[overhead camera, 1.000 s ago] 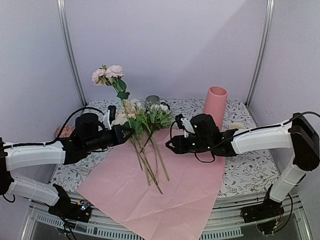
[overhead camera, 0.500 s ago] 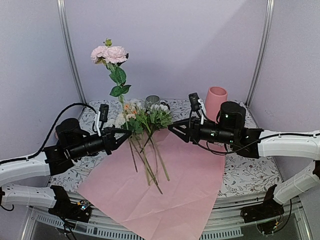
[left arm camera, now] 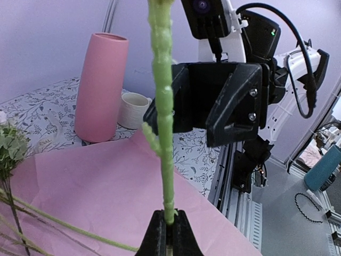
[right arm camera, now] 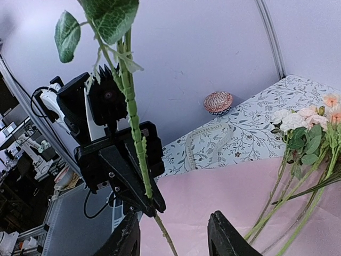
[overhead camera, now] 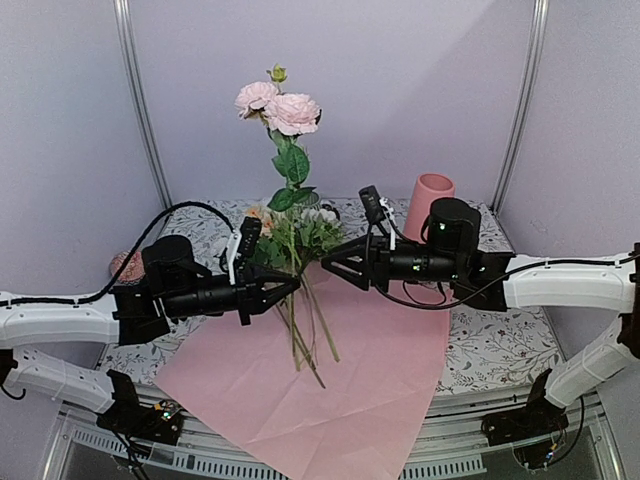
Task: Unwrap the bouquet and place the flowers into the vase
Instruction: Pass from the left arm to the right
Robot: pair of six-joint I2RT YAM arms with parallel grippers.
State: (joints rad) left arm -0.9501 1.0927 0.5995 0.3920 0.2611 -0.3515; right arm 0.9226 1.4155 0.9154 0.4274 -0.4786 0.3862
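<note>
Floral tablecloth, pink vase — lilac walls

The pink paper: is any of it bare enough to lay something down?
The near right part of the pink paper, between the stems and its right edge, lies bare, as does its near left corner. The far edge is crowded with flower heads and the vase; the left tool and right tool nearly meet above the middle.

The right gripper blocks the way from the rose stem to the vase.
</note>
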